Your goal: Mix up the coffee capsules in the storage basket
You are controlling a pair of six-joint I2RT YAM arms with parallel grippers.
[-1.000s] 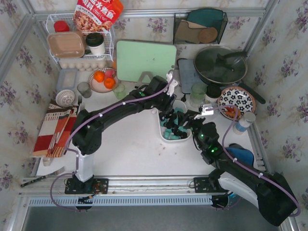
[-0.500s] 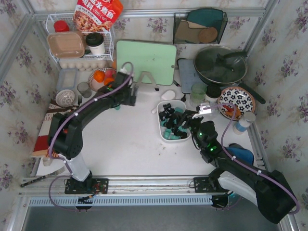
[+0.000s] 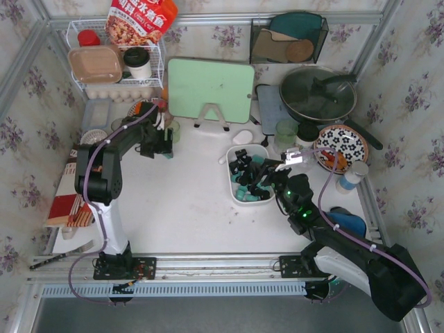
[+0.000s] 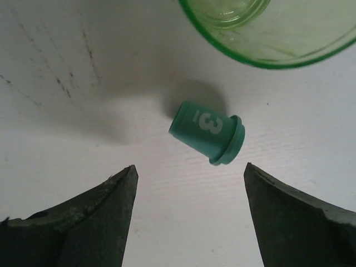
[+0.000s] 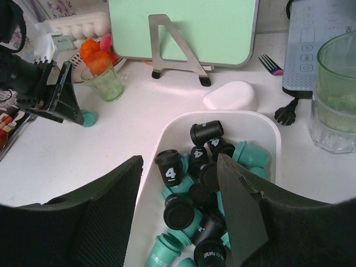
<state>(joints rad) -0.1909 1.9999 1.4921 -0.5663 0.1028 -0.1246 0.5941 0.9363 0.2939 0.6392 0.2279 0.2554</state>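
The white storage basket [image 3: 232, 182] stands mid-table and holds several black and teal coffee capsules [image 5: 197, 189] in a jumbled heap. My right gripper [image 5: 179, 158] is open over the basket's near end, its left finger outside the left wall [image 5: 153, 194] and its right finger above the capsules; it also shows in the top view [image 3: 262, 177]. One teal capsule marked "3" [image 4: 208, 132] lies on its side on the table beside a pale green cup [image 4: 261, 28]. My left gripper [image 4: 190, 167] is open and empty just short of it, far left of the basket [image 3: 165, 143].
A green cutting board on a stand [image 3: 210, 87] is behind the basket, and a white oval piece [image 5: 229, 95] lies at its far end. Stacked green cups [image 3: 286, 132], a pan [image 3: 318, 94] and a patterned plate [image 3: 340, 144] are at the right. A fruit plate [image 3: 149, 114] and a wire rack [image 3: 114, 62] are at the back left.
My left arm has swung away from the basket to the far left and now hovers open by the loose teal capsule. My right gripper has barely moved.
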